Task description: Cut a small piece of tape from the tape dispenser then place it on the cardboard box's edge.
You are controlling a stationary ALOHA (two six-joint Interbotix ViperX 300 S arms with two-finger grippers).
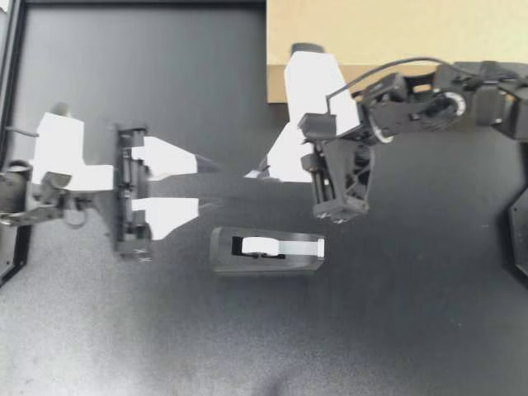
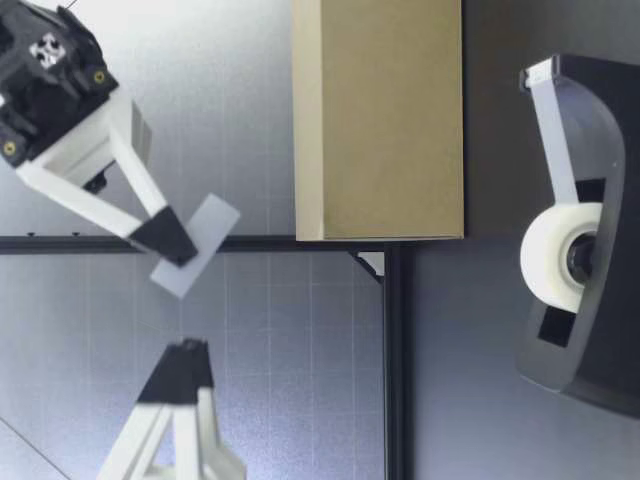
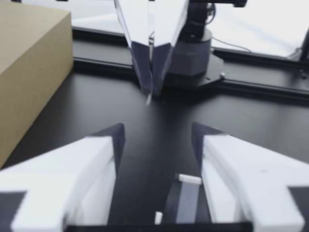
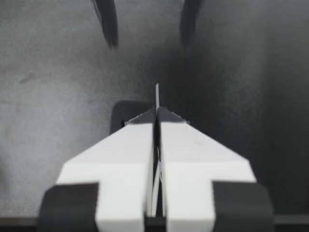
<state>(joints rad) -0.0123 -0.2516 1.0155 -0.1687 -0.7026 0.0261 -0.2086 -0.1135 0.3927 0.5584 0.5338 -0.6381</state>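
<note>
My left gripper (image 1: 219, 185) stands open above the table, its fingertips aimed at my right gripper (image 1: 247, 174), with a small gap between the two. The right gripper is shut on a short piece of clear tape (image 2: 197, 243), which sticks out past its tips in the low view and shows edge-on (image 4: 157, 96) in the right wrist view. The black tape dispenser (image 1: 268, 252) with its white roll (image 2: 560, 255) sits on the table just below both grippers. The cardboard box (image 1: 396, 33) lies at the far edge, behind the right arm.
A black frame rail (image 1: 10, 124) runs along the table's left side behind my left arm. The right arm's base (image 1: 516, 107) sits at the far right. In the left wrist view the box (image 3: 29, 63) stands off to one side of the fingers.
</note>
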